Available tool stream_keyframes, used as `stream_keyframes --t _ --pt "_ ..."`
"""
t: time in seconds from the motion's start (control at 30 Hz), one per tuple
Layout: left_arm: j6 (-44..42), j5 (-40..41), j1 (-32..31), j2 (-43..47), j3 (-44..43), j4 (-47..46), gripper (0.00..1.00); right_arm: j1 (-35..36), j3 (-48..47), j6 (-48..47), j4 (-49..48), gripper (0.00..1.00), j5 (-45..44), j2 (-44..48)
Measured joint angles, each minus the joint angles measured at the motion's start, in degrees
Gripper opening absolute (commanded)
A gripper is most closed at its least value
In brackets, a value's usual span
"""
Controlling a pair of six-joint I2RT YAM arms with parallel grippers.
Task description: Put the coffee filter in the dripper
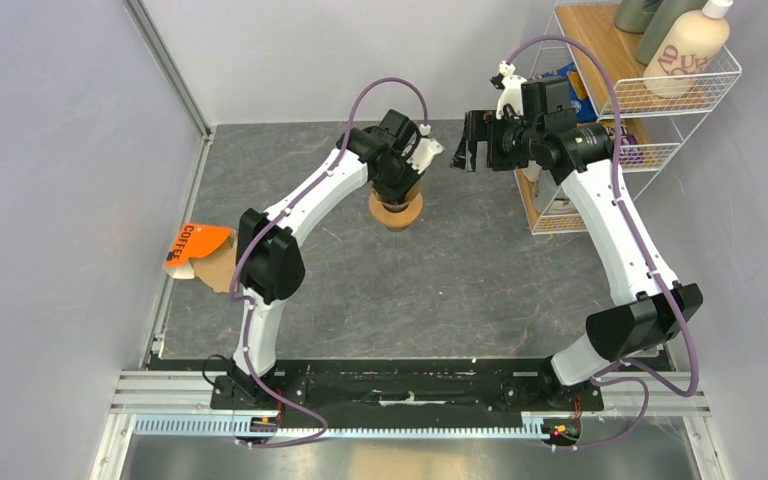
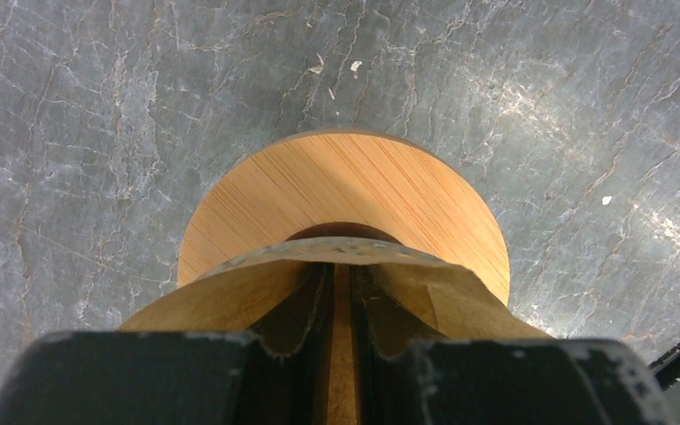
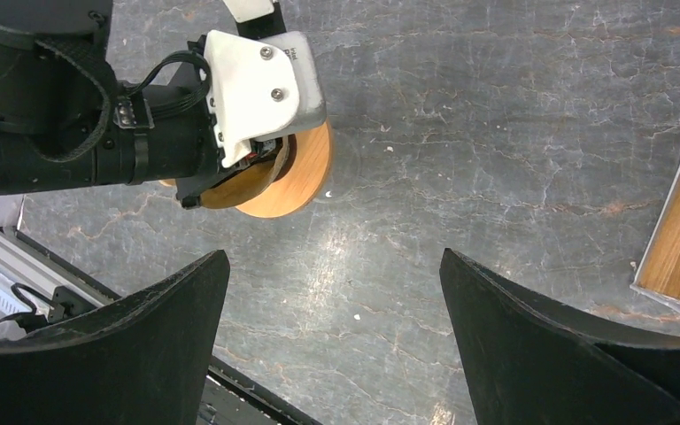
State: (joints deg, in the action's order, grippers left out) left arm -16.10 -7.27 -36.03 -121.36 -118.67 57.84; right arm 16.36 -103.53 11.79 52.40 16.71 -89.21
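Left end effector (image 2: 341, 305): almost shut, pinching the coffee filter (image 2: 230, 297).
Filter: right over the dripper (image 2: 345, 190), at its hole.
Right end effector (image 3: 335, 310): wide open, holding nothing.
Risk: I think the thin paper may crumple or sit crooked if it is pushed off-centre. The dripper may tip.
Writing: "COFFEE" on the orange packet (image 1: 198, 243).

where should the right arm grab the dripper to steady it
Probably the dripper by its wooden collar, fingers of the open right gripper straddling the round rim, coming in low from the right. The top is taken: the left gripper holds the coffee filter just above the centre hole, so only the collar's outer edge is free.
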Motion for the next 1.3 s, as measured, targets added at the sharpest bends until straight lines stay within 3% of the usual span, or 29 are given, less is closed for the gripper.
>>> stream_keyframes --t 0.73,1.3 --pt "-0.4 1.1 -0.1 1.0 -1.2 1.0 0.24 -0.1 0.0 1.7 0.0 0.97 3.2 -3.4" --pt "-0.3 0.9 -0.1 3.8 -12.1 7.0 0.24 -0.1 -0.1 2.1 0.0 0.97 5.7 -3.7"
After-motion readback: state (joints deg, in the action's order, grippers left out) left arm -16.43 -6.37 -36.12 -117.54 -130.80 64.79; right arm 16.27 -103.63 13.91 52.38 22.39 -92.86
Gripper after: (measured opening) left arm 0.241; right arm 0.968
